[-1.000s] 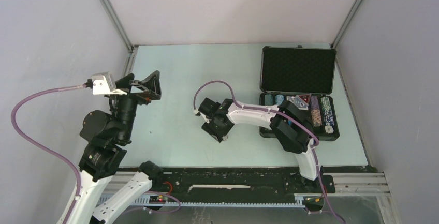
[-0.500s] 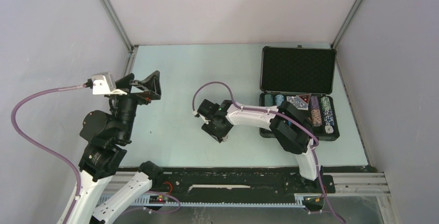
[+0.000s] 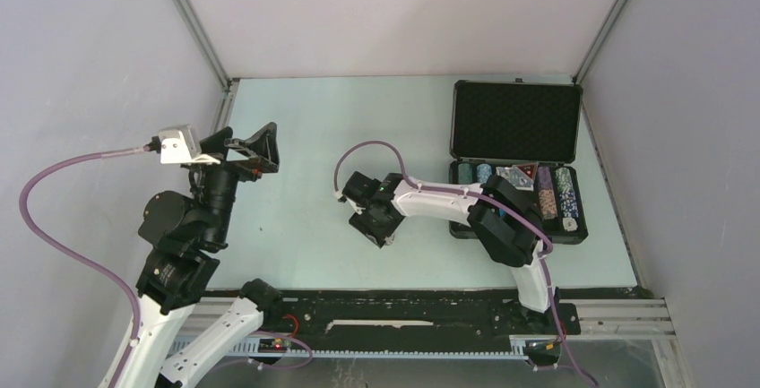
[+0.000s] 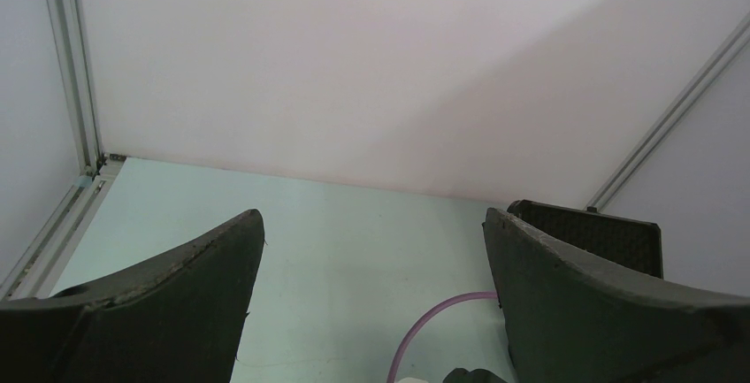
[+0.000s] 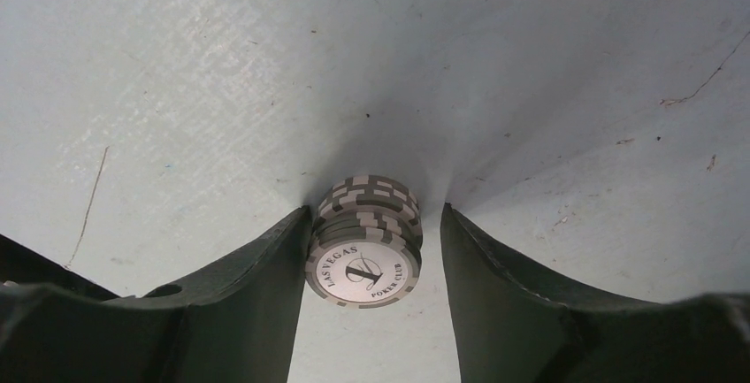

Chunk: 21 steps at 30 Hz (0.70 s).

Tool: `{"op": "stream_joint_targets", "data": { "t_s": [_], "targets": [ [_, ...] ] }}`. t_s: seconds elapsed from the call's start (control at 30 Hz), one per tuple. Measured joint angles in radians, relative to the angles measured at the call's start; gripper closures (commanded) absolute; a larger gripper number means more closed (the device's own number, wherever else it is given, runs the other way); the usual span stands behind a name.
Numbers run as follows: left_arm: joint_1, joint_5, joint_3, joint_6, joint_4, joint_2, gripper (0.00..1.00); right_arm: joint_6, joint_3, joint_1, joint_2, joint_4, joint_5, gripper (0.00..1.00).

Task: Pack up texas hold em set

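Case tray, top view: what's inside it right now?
Visible in the case tray: striped chip rows at right, a red-edged triangular piece at the back, a small white round button. The right arm covers the middle and near-left, so contents there can't be seen.

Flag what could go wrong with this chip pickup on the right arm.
1. The chip stack touches one finger of the right gripper, with a gap at the other. Closing off-centre could shove or tip it.
2. The stack is several loose chips. A pinch may catch only some, spilling the rest on the table.
3. The case looks crowded with chip rows, and the arm hides part of it, so insertion may be tight.
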State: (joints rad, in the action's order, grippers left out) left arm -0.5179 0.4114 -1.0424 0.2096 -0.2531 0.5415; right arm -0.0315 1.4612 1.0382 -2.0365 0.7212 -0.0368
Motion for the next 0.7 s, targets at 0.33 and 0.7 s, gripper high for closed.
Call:
{"op": "stream_joint_targets", "data": {
  "t_s": [0.33, 0.7],
  "targets": [
    [0.000, 0.000, 0.000, 0.000, 0.000, 0.003, 0.00, -0.007, -0.002, 0.005, 0.000, -0.003, 0.008, 0.59],
    [0.000, -0.001, -0.002, 0.028, -0.029, 0.055, 0.00, -0.027, -0.006, -0.013, 0.004, -0.005, 0.013, 0.82]
  ]
}}
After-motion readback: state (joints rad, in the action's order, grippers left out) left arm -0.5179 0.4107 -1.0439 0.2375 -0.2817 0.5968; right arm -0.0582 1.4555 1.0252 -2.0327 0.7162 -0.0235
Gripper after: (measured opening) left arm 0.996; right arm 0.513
